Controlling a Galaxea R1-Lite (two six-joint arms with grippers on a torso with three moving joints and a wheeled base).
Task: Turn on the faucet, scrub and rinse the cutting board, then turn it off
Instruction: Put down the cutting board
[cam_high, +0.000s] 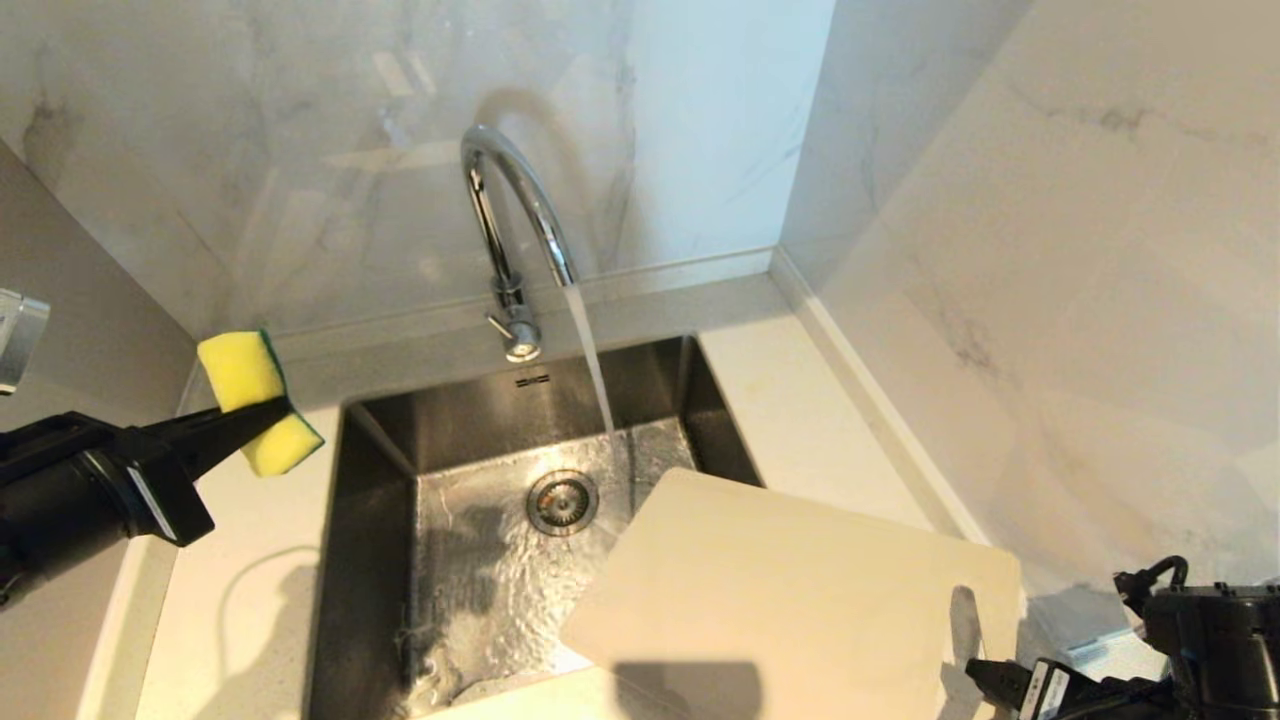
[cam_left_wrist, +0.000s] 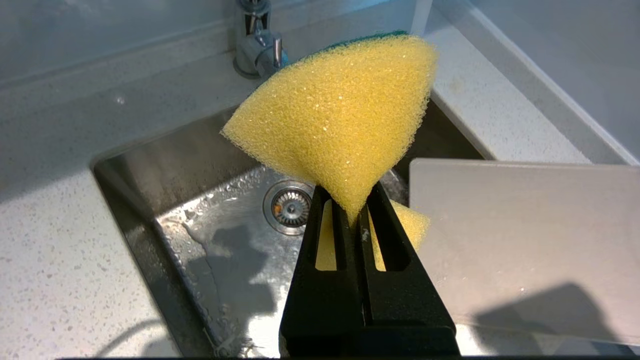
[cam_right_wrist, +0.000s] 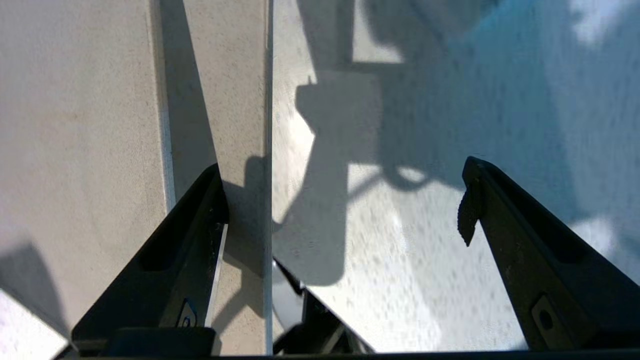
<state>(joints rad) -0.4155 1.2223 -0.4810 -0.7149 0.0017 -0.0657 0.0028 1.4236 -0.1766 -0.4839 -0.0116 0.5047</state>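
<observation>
The head view shows water running from the faucet (cam_high: 510, 215) into the sink (cam_high: 380, 440). The cutting board (cam_high: 790, 590) lies partly over the sink's right corner, on the tabletop (cam_high: 800, 400). The left gripper (cam_left_wrist: 352, 212) fingers are clamped on a sponge (cam_left_wrist: 340, 115); the right gripper (cam_right_wrist: 345, 195) fingers stand apart astride the board's edge.

I see bright daylight casting hard gripper shadows across the cutting board (cam_high: 800, 590) and countertop (cam_high: 230, 610), glare on the wet sink (cam_high: 480, 560), and motion-smeared speckles in my right wrist view.

No legible text, label, brand, number or sign appears in any view; the small marks on the sink (cam_high: 380, 420) wall cannot be read.
</observation>
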